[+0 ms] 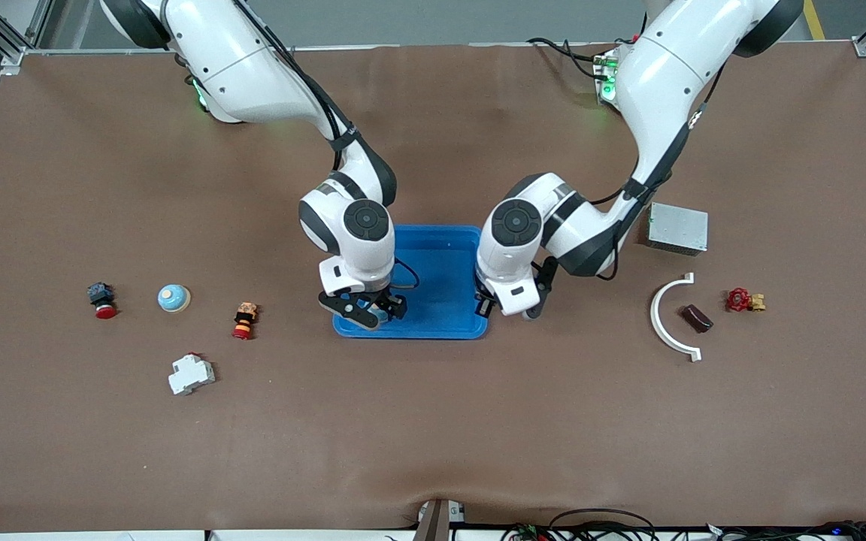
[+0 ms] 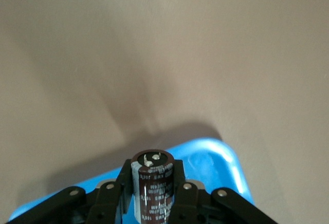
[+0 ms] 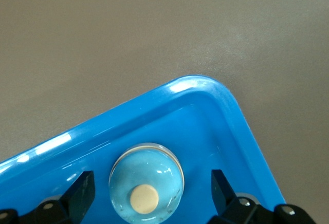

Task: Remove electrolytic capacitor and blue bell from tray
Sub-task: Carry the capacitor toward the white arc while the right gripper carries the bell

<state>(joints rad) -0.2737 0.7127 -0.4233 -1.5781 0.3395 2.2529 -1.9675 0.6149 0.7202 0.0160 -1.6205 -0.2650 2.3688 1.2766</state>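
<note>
Capacitor [image 2: 152,188] sat clamped on its side between my left gripper's [image 2: 152,196] fingers, over the corner of the blue tray [image 1: 444,259] toward the left arm's end, nearest the front camera. My right gripper [image 3: 149,193] hung with jaws spread wide over the tray's other near corner, and I saw a bell [image 3: 146,184] lying in the tray between its fingers [image 3: 82,192], touching neither. A second bell [image 1: 174,298] stood on the table toward the right arm's end, between two red-capped buttons [image 1: 102,300]. I could see a white arc [image 1: 670,315] toward the left arm's end.
</note>
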